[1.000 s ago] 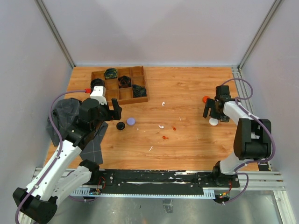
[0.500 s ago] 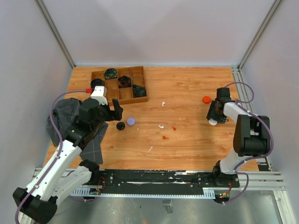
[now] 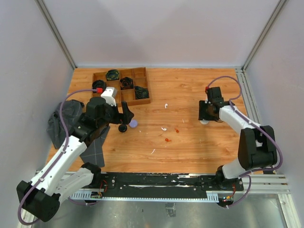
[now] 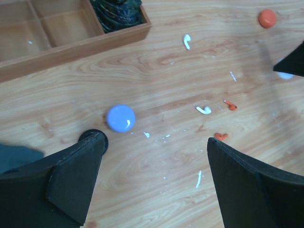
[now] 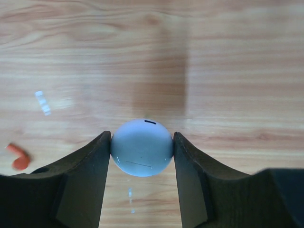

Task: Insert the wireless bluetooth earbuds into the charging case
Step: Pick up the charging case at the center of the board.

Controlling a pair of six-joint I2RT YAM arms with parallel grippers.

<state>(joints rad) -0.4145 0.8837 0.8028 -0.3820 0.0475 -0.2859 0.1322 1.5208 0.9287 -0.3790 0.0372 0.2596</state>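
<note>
Right gripper was spread wide over the pale round puck a second ago, and now it's clamped on it, 1 finger on each side. The whole arm has swung left too and taken the puck along, so the puck's off its old spot near the right edge. Left gripper crept right as well and now sits just beside the black puck and lavender puck.

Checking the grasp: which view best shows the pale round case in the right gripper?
Right wrist: the pale round case sits centred, clamped in the right gripper. Top external shows only a sliver; left wrist, a blurred scrap.
</note>
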